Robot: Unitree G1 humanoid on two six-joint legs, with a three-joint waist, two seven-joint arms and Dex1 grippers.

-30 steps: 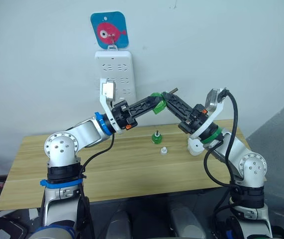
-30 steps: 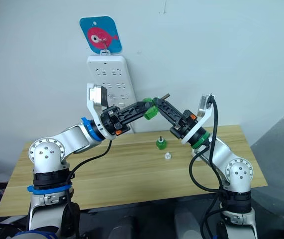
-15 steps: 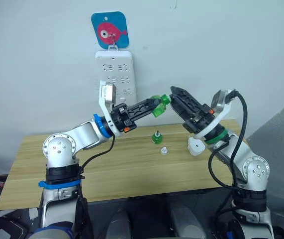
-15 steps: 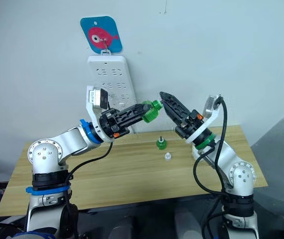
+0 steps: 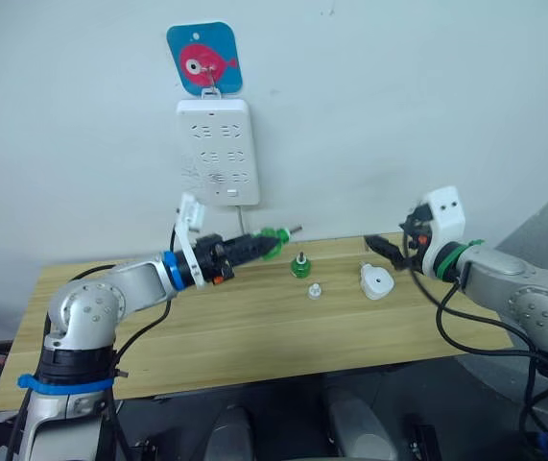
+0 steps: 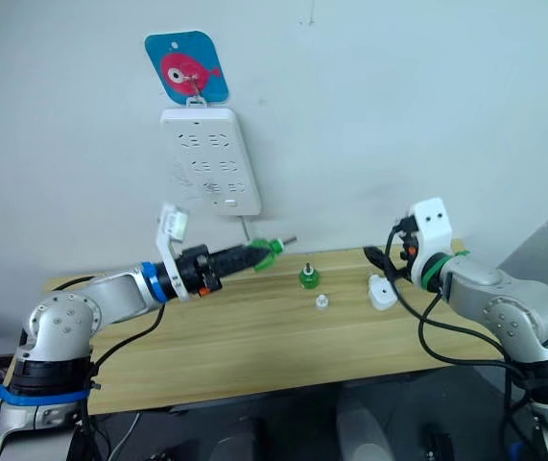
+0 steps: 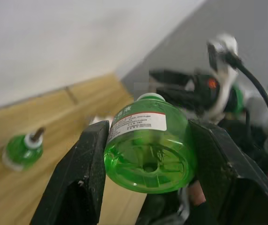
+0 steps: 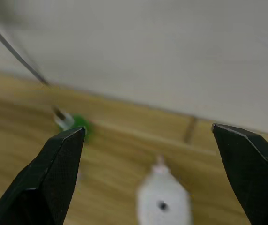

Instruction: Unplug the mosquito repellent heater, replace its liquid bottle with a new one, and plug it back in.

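While the mosquito repellent heater (image 5: 375, 281) lies on the wooden counter (image 5: 254, 336) near its right end, the right hand (image 5: 381, 249) hangs just above it, fingers spread wide. Left of it sit a small white cap (image 5: 316, 290) and a green bottle (image 5: 299, 266) standing upright. Over on the left, the left hand (image 7: 145, 154) pinches another green liquid bottle (image 7: 148, 147), above the counter below the wall power strip (image 5: 217, 152).

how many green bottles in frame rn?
2. One green bottle is held in the left gripper, above the table. The other bottle stands on the table, between that gripper and the white heater.
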